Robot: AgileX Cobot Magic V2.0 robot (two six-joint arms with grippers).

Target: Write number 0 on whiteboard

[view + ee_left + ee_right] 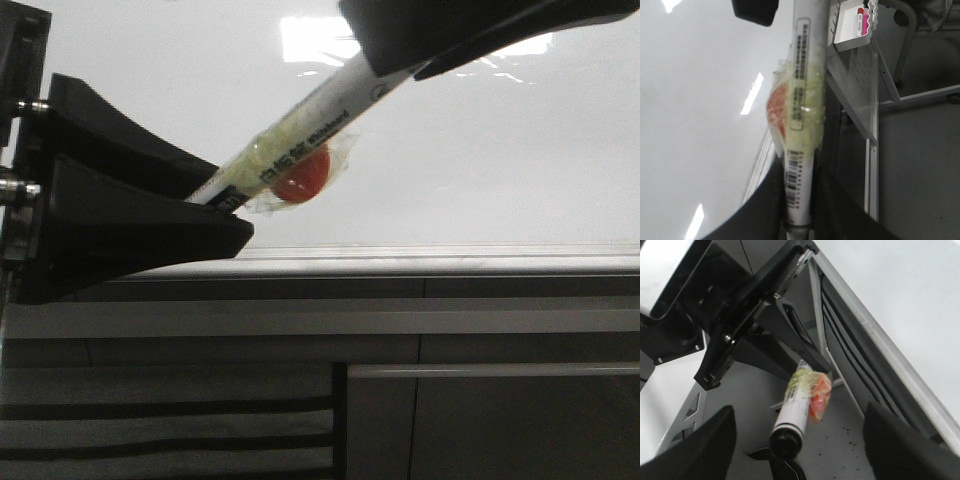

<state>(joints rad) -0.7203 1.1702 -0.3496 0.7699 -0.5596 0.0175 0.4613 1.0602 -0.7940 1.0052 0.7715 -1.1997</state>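
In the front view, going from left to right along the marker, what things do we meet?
Left gripper → red object taped to the marker → right gripper. Behind them is the whiteboard.

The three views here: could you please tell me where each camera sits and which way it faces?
Front view: faces forward at the whiteboard; the left end effector holds the marker.
Left wrist view: looks along the marker beside the whiteboard; fingers show.
Right wrist view: looks at the marker's cap end; right fingers spread.
All three share the marker.
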